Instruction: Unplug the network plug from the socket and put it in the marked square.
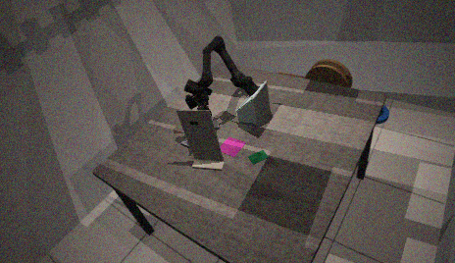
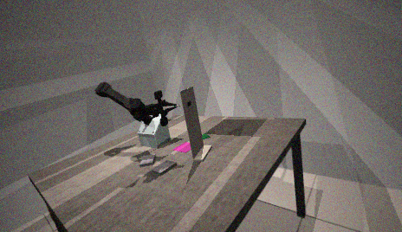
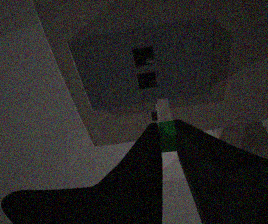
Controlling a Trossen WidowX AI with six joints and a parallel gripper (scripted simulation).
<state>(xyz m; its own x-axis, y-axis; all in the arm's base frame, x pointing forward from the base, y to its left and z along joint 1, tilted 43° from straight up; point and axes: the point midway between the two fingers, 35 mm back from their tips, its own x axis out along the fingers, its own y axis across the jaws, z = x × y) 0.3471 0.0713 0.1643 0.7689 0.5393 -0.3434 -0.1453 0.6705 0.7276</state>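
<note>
The arm's hand (image 1: pixel 197 101) hangs behind the upright panel (image 1: pixel 200 135), near a magenta square (image 1: pixel 231 146)

Wooden table (image 2: pixel 243 163) with dark legs on a pale tiled floor (image 1: pixel 412 194). Grey walls (image 2: pixel 303 33) crossed by angular bands of light.

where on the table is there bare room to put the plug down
The dark patch of table in front of the green marker shows nothing on it. It is crowded between the upright panel, the pink square, the white box and the flat pieces behind the panel.
</note>
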